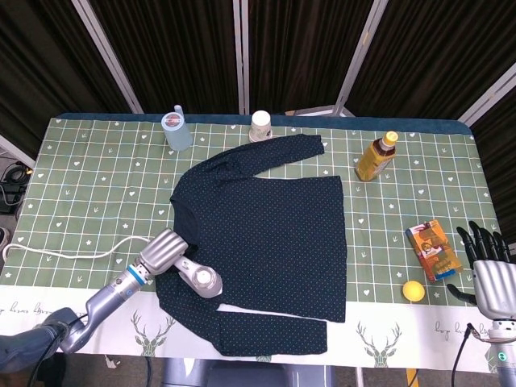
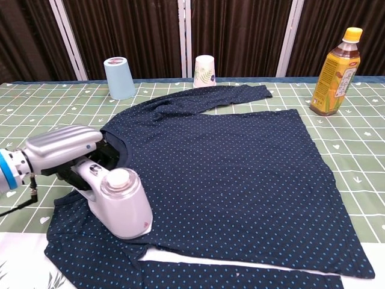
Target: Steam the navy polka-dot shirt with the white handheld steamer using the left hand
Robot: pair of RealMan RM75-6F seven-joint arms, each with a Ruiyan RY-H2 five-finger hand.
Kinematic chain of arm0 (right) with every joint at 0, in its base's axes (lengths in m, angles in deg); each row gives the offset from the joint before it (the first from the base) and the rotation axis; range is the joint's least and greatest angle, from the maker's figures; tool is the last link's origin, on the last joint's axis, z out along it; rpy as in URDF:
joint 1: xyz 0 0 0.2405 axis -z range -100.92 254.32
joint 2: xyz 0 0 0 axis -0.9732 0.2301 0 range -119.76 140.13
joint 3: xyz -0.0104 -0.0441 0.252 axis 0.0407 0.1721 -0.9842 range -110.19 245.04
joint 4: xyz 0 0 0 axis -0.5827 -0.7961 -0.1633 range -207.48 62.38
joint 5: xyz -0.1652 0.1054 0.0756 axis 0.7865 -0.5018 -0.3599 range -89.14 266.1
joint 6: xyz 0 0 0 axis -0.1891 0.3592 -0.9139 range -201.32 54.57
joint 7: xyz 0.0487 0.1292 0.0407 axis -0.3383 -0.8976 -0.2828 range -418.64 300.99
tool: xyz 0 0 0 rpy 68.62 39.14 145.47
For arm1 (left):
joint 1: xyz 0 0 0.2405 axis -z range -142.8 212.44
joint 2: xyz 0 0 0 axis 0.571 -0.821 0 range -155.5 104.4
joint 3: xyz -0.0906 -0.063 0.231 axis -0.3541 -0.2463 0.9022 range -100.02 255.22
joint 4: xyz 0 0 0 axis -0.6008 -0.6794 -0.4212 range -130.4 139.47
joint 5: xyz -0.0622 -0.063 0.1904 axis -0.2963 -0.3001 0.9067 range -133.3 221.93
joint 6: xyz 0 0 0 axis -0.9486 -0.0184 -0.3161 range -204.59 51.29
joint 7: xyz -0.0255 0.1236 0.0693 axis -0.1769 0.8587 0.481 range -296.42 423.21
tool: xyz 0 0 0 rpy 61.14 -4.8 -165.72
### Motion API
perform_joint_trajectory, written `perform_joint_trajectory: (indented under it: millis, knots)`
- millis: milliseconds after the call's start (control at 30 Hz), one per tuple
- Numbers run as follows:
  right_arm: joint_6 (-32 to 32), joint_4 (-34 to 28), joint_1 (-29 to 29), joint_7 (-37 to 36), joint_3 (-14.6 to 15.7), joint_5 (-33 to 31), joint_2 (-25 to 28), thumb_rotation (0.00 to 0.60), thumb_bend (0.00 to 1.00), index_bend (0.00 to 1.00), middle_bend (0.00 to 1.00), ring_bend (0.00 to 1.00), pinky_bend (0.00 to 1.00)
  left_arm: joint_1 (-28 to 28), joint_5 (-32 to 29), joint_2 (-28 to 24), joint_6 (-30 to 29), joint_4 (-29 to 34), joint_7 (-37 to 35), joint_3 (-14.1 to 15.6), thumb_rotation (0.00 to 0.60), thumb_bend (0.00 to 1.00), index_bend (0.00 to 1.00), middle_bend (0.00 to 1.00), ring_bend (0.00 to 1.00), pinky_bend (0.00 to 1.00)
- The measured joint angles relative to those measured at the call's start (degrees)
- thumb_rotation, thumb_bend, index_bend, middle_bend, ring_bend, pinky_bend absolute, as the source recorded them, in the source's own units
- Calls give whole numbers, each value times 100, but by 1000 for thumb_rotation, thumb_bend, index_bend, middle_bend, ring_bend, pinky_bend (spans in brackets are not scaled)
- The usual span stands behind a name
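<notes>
Left hand (image 2: pixel 63 146) grips the white handheld steamer (image 2: pixel 117 201), whose head rests on the near-left part of the navy polka-dot shirt (image 2: pixel 228 174) spread flat on the green checked tablecloth (image 2: pixel 361 150). Along the far edge stand an upturned blue cup (image 2: pixel 119 77) and an upturned white paper cup (image 2: pixel 204 71), well apart. An amber drink bottle (image 2: pixel 335 72) with a yellow cap stands upright at far right, clear of the shirt.

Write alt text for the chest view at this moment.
The robot's left hand holds a white handheld steamer on the near left part of a navy polka-dot shirt spread flat on a green checked tablecloth. Two upturned cups and a bottle stand behind.
</notes>
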Motion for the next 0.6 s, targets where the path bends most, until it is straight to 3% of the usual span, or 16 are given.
perform_joint_trajectory:
  millis: [600]
  knots:
    - [-11,-48,-4,35,10,34,3,600,0,0,0,0,0,-193,29,-87,-219,-304,-456,64,600,570,1000,895,778,997]
